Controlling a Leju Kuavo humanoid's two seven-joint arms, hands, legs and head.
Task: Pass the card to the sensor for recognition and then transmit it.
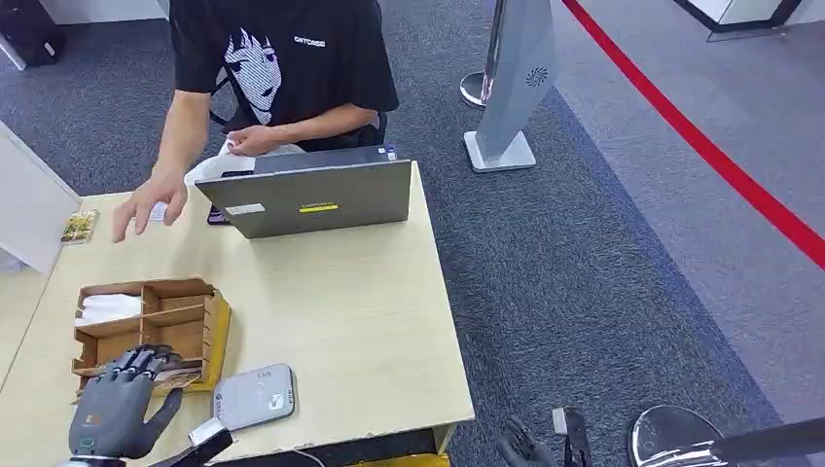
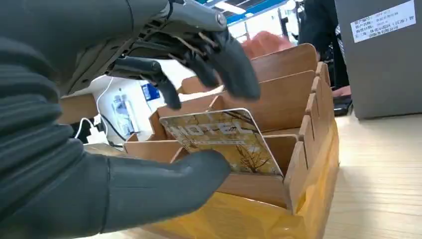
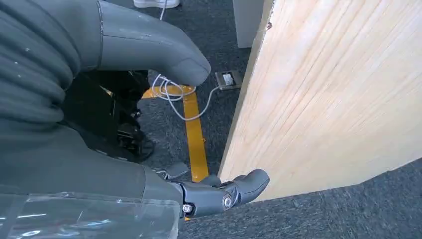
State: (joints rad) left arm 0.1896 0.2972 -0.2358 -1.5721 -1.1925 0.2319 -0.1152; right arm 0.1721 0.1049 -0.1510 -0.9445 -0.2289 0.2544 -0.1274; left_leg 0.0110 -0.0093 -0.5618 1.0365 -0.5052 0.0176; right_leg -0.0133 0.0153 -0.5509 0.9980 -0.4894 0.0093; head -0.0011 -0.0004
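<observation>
A yellow hotel card [image 2: 224,139] stands upright in the front compartment of the wooden organizer [image 1: 185,292], near the table's front left. My left hand [image 1: 122,399] hovers at that compartment. In the left wrist view its thumb [image 2: 159,186] lies against the card's lower edge, while the dark fingers [image 2: 224,64] are spread above the card, apart from it. The grey card sensor [image 1: 255,396] lies flat just right of the organizer. My right hand [image 1: 525,446] hangs below the table's front right corner, fingers [image 3: 234,191] loosely curled and holding nothing.
A person in a black shirt sits behind a grey laptop [image 1: 321,195], one hand [image 1: 146,204] reaching over the table. Another card [image 1: 80,226] lies at the far left. White cards [image 1: 109,306] fill a rear organizer compartment. A white panel [image 1: 29,204] stands left.
</observation>
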